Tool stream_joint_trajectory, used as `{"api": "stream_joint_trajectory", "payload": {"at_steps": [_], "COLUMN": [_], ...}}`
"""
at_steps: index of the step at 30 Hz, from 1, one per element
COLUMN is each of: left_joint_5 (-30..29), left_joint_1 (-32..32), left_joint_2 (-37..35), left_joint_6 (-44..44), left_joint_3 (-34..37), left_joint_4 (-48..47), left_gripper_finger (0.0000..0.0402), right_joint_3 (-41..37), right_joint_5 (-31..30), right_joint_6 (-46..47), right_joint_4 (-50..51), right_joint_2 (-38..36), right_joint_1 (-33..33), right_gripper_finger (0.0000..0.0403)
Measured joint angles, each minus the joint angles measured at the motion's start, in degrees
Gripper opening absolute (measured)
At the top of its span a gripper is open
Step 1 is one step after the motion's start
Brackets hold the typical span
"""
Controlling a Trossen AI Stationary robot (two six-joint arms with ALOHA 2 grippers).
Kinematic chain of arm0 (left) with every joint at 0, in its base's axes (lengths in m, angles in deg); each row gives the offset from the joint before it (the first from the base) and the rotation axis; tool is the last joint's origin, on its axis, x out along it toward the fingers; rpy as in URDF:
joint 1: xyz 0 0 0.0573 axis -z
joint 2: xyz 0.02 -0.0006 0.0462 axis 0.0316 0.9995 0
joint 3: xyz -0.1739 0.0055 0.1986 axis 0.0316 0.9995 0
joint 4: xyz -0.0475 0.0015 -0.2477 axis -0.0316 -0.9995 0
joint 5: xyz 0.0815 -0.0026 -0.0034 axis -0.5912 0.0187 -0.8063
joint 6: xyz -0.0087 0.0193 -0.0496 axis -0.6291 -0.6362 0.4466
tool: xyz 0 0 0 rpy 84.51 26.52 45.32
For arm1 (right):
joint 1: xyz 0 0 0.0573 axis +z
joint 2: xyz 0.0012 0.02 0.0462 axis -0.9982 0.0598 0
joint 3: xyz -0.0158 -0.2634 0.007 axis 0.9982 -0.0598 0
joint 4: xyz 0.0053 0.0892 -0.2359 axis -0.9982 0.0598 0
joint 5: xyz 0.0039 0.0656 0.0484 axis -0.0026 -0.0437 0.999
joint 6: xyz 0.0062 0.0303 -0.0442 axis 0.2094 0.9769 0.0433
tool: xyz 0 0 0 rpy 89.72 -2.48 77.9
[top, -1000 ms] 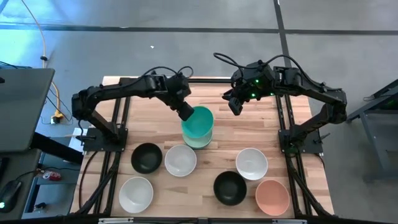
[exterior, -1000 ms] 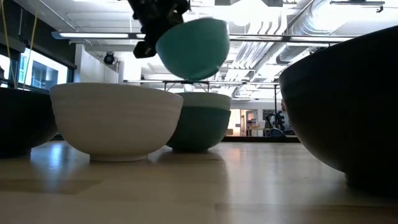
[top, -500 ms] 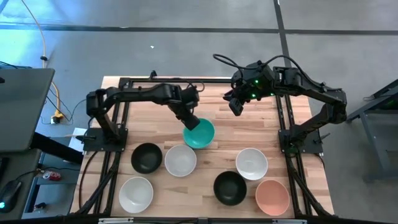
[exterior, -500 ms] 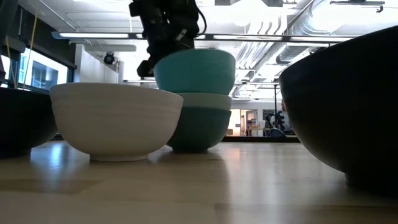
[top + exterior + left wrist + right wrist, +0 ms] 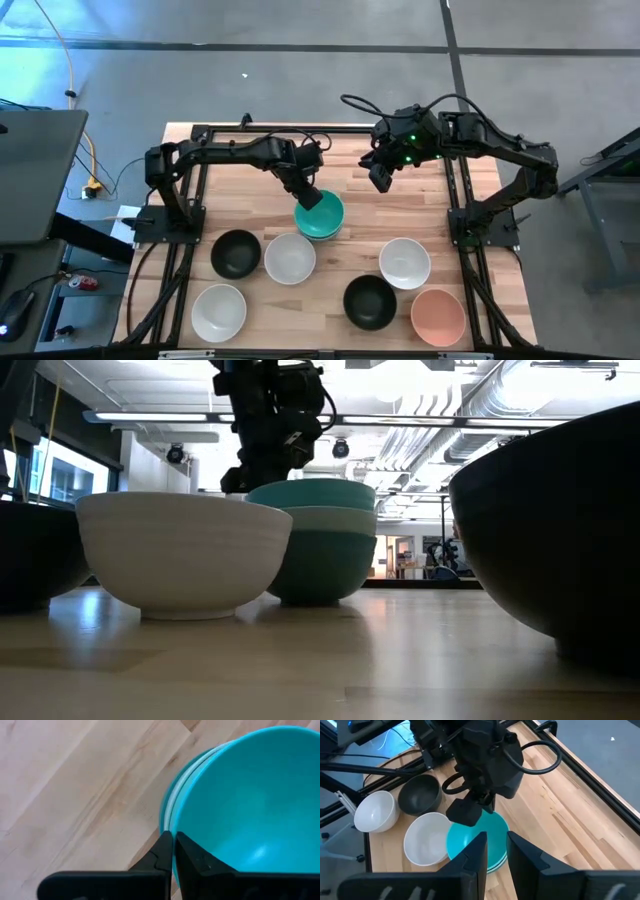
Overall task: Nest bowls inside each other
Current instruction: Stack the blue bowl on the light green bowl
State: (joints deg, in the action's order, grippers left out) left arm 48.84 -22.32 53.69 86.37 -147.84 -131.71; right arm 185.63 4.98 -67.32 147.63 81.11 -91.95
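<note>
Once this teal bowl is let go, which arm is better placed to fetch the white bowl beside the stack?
Probably the left. Its tool grips the top teal bowl by its rim, right beside that white bowl. The right tool hovers farther off, toward the table's rear.

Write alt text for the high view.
The left tool grips the rim of a teal bowl seated in a stack mid-table. Six loose bowls sit nearer the front: two black, three white, one salmon-pink. The right tool hovers beyond the stack.
</note>
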Motion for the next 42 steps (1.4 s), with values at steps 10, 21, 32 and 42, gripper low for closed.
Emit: {"api": "stream_joint_trajectory", "payload": {"at_steps": [10, 21, 32, 42], "left_joint_5": [0.0, -1.3, -2.6, -0.2], "left_joint_1": [0.3, 0.3, 0.8, 0.8], "left_joint_2": [0.0, 0.0, 0.0, 0.0], "left_joint_6": [0.3, 0.3, 0.3, 0.0], "left_joint_3": [0.0, 0.0, 0.0, 0.0], "left_joint_4": [0.0, -1.6, -1.9, 0.5], "left_gripper_finger": [0.0, 0.0, 0.0, 0.0051], "right_joint_3": [0.0, 0.0, 0.0, 0.0], "right_joint_5": [-0.9, -0.9, -0.9, -0.9], "right_joint_6": [1.3, 1.9, 1.9, 1.9], "right_joint_4": [0.9, 1.1, 1.1, 1.1], "right_joint_2": [0.0, 0.0, 0.0, 0.0], "right_joint_1": [0.7, 0.7, 0.7, 0.7], "right_gripper_finger": [0.0064, 0.0064, 0.0064, 0.0064]}}
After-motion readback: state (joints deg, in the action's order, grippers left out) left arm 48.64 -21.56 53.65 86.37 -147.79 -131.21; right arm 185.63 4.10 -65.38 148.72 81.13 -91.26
